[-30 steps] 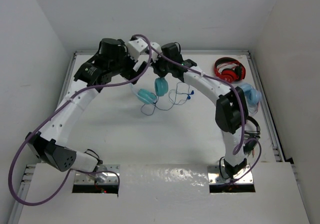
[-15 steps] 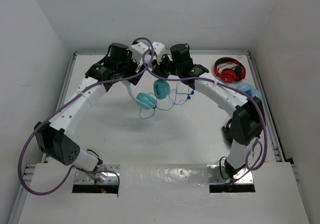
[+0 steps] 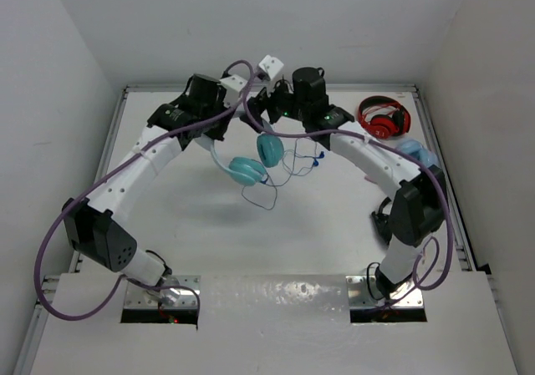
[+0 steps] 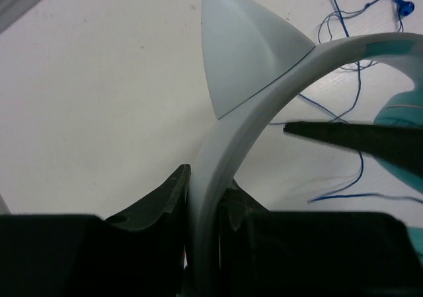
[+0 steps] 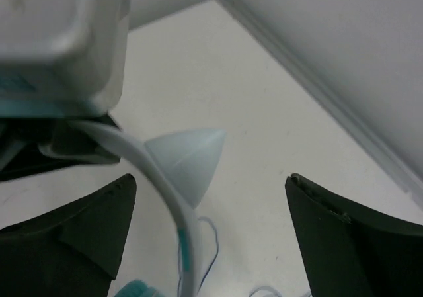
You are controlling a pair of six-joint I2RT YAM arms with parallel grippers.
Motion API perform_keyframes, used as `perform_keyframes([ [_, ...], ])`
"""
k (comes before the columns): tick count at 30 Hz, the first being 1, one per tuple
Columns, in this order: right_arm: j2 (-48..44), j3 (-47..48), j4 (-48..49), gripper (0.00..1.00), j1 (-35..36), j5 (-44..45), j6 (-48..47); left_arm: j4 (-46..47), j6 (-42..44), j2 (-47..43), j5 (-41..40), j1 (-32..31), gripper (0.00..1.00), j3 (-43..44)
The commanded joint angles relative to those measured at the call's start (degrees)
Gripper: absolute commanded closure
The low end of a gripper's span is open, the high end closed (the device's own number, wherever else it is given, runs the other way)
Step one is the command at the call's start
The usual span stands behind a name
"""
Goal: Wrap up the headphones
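The headphones (image 3: pixel 247 169) hang above the table, two turquoise ear cups low and the pale headband (image 4: pixel 264 105) rising to my left gripper (image 4: pixel 203 184), which is shut on the band just below its ear-like point (image 4: pixel 244 52). In the top view the left gripper (image 3: pixel 226 127) sits at the back centre. My right gripper (image 5: pixel 210 198) is open. The headband (image 5: pixel 168 198) runs between its spread fingers without touching them. The thin blue cable (image 3: pixel 276 184) trails down to the table, its plug (image 3: pixel 316 159) to the right.
Red headphones (image 3: pixel 384 116) lie at the back right. Paler blue headphones (image 3: pixel 415 156) sit beside the right arm. Raised walls (image 3: pixel 251 32) close the table at the back and both sides. The two wrists are close together over the back centre.
My left gripper has shut on the headband. My right gripper, shut a second ago, has opened and released it. The headphones stayed aloft, shifting slightly.
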Motion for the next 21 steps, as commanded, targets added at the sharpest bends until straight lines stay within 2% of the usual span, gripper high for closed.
perform_keyframes([
  [1, -5.3, 3.9, 11.4, 0.04, -4.3, -2.3, 11.7, -0.9, -7.4, -0.7, -0.6, 0.2, 1.0, 2.8],
  [2, -7.0, 3.6, 15.5, 0.01, -7.8, -3.5, 14.7, -1.1, -8.2, -0.8, -0.7, 0.3, 1.0, 3.0],
  [4, -9.1, 1.5, 22.1, 0.01, -11.8, -7.4, 26.9, -1.4, -10.5, -0.9, -0.8, 0.9, 1.0, 4.0],
  [5, -11.7, -2.0, 30.3, 0.01, -15.4, -8.1, 30.7, -1.4, -11.3, -0.7, -0.9, 1.2, 1.0, 4.6],
  [6, -13.1, -4.0, 34.1, 0.01, -17.0, -9.2, 37.7, -1.7, -12.0, -0.6, -0.7, 1.7, 1.0, 5.2],
  [8, -17.2, -9.5, 42.5, 0.01, -19.9, -9.9, 43.0, -2.1, -13.5, 0.3, 1.3, 3.1, 1.0, 7.7],
  [9, -18.6, -11.1, 43.4, 0.01, -20.4, -10.2, 43.0, -2.1, -13.7, 0.7, 1.3, 3.8, 1.0, 8.7],
  [12, -23.3, -19.5, 45.5, 0.01, -20.5, -13.2, 40.6, -2.2, -16.4, 2.0, 3.0, 6.1, 1.0, 13.7],
  [13, -24.3, -22.7, 49.1, 0.01, -20.7, -15.3, 40.3, -2.1, -16.7, 2.4, 4.0, 6.8, 1.0, 16.6],
  [14, -25.1, -28.8, 51.3, 0.06, -21.0, -17.1, 39.8, -1.8, -16.6, 2.5, 4.4, 7.0, 1.0, 18.0],
  [15, -26.0, -31.2, 52.3, 0.36, -21.0, -18.8, 37.1, -1.7, -16.4, 2.7, 4.5, 7.2, 1.0, 19.3],
  [16, -26.1, -33.3, 48.2, 0.56, -20.8, -19.6, 34.9, -1.6, -16.7, 3.0, 4.6, 7.3, 1.0, 20.5],
  [17, -25.8, -35.4, 43.6, 0.72, -19.7, -18.4, 33.2, -1.6, -16.8, 3.4, 4.8, 7.3, 1.0, 22.6],
  [18, -25.4, -36.1, 38.9, 0.77, -18.5, -16.7, 27.9, -1.8, -17.2, 3.6, 5.0, 7.3, 1.0, 23.7],
  [19, -24.0, -36.7, 31.0, 0.7, -16.6, -15.5, 23.8, -1.9, -18.0, 4.3, 5.2, 7.4, 1.0, 24.6],
  [21, -22.6, -38.5, 25.5, 0.52, -8.9, -11.0, 11.8, -2.1, -19.1, 5.1, 6.2, 7.5, 1.0, 27.8],
])
